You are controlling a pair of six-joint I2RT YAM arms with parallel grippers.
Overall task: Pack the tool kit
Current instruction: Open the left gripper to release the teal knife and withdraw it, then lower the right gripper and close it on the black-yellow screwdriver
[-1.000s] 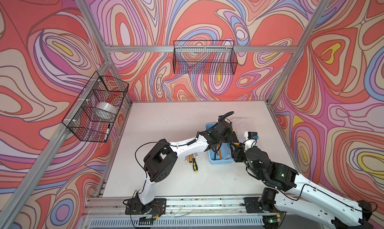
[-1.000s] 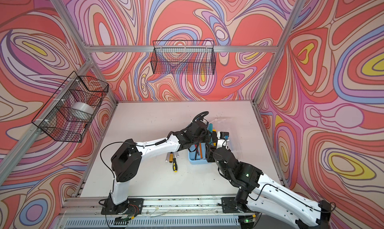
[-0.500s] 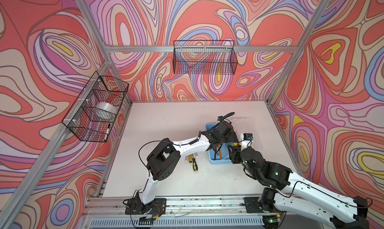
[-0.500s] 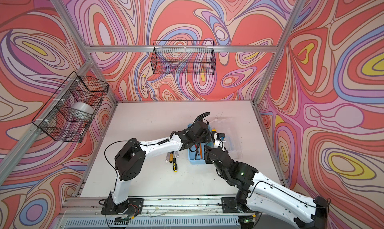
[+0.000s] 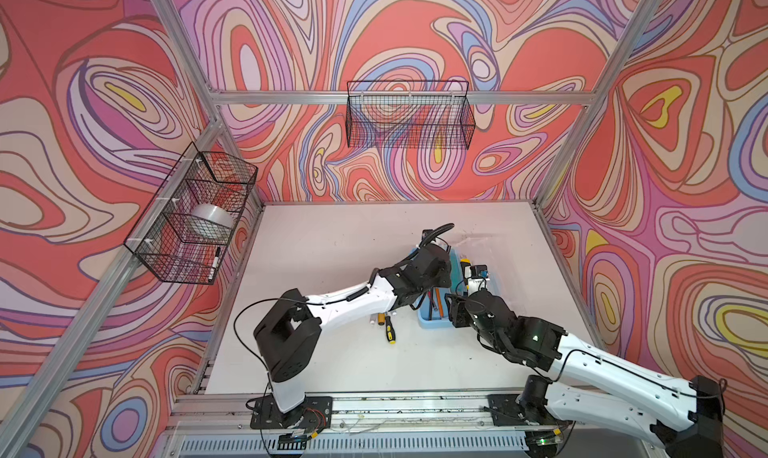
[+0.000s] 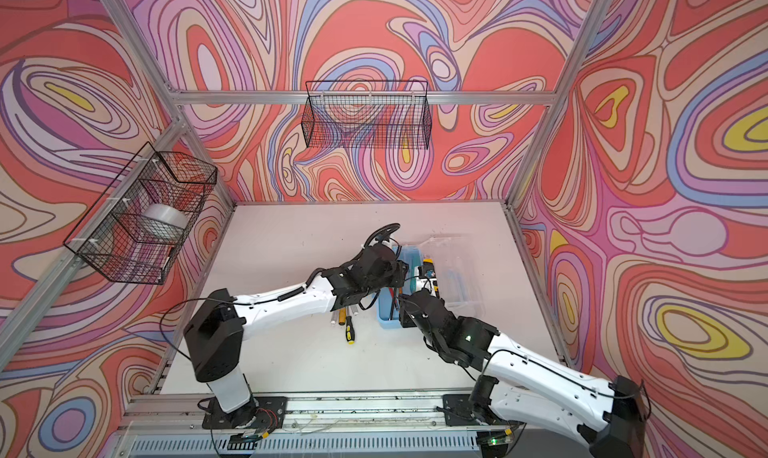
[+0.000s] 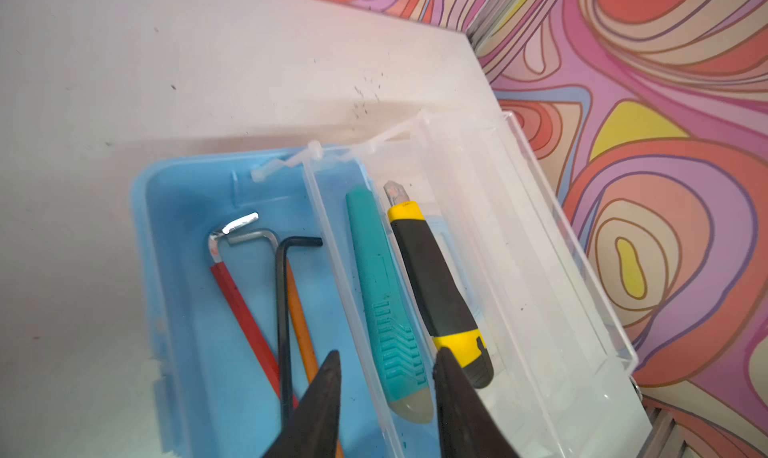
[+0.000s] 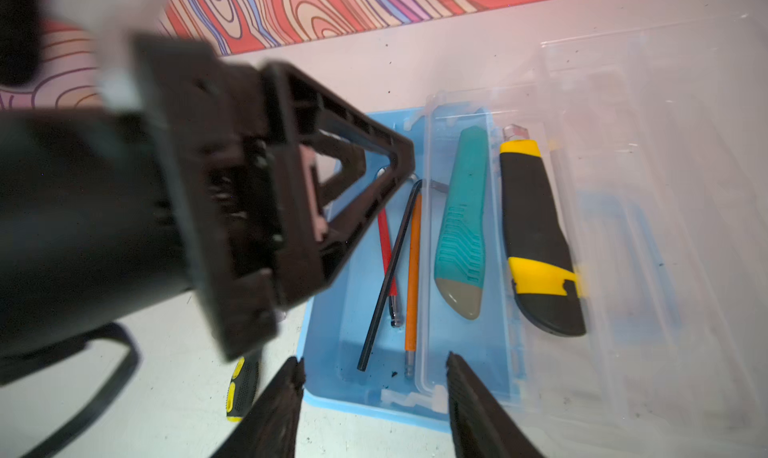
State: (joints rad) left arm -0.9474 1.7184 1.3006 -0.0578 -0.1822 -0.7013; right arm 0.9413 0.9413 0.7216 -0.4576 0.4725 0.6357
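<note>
Both apart, gripping nothing: L hand (image 7: 387, 352) & R hand (image 8: 374, 358) hover over blue box (image 7: 183, 294).

The right pincer (image 8: 374, 359) has swung in to the blue box's (image 8: 353, 406) near end; the left pincer (image 7: 386, 356) widened slightly.

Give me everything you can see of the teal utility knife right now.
The teal utility knife has a teal plastic body with a ribbed chevron grip and a grey cap at one end; no blade shows. It lies flat, lengthwise, in the clear tray set in the light-blue box, alongside the yellow-black knife. Nothing grips it.
</note>
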